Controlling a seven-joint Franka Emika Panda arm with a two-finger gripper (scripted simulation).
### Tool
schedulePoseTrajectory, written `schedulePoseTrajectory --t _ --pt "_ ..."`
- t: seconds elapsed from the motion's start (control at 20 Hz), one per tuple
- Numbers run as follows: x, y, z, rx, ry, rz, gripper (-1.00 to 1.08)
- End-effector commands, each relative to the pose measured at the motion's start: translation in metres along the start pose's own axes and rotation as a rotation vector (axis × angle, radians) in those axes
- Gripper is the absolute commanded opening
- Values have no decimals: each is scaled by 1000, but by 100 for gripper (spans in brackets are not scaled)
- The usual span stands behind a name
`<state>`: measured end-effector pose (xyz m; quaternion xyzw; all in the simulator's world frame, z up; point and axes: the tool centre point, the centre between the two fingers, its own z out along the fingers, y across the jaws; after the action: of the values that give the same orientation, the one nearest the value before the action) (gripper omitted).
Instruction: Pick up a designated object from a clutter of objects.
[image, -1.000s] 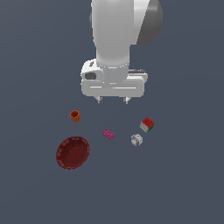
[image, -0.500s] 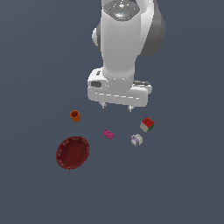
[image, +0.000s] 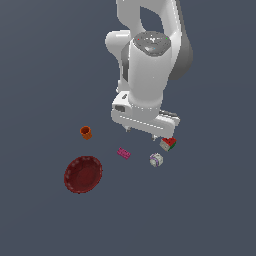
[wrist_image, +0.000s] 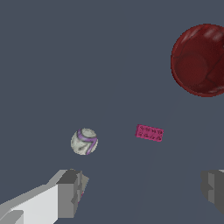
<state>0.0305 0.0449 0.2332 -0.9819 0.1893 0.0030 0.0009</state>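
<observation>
— Plain dark grey-blue floor (image: 45, 75) all round, no walls or edges showing. What sits on it?

— Five small things. An orange cup (image: 86, 132) stands upright toward the exterior view's left, with a dark red bowl (image: 83, 174) nearer the camera, well apart from it. A pink studded brick (image: 124, 153) lies flat in the middle. To the exterior view's right of the brick is the white ball with purple marks (image: 156, 160), and just beyond that a red, green and white cube (image: 168, 144); ball and cube are near each other but not touching.

— And the arm?

— White Panda arm (image: 150, 60) reaching down from above. Its gripper (image: 141, 134) hangs over the floor between the brick and the cube, above the objects, touching none of them. The fingers are spread wide with nothing between them; in the wrist view one grey fingertip (wrist_image: 69, 192) and the other sit at opposite sides of the picture.

— Where is the ball against the claw?

— In the wrist view it lies close to one fingertip, outside the gap, resting on the floor by itself.

— Any writing or labels?

— None readable; the ball only carries purple curved stripes, the brick rows of studs
</observation>
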Motion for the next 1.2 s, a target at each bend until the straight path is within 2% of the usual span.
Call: schedulePoseTrajectory --t 0.0,1.15 --pt "0 -7 11 0 1 54 100" --pt "-15 -68 112 1 5 534 100"
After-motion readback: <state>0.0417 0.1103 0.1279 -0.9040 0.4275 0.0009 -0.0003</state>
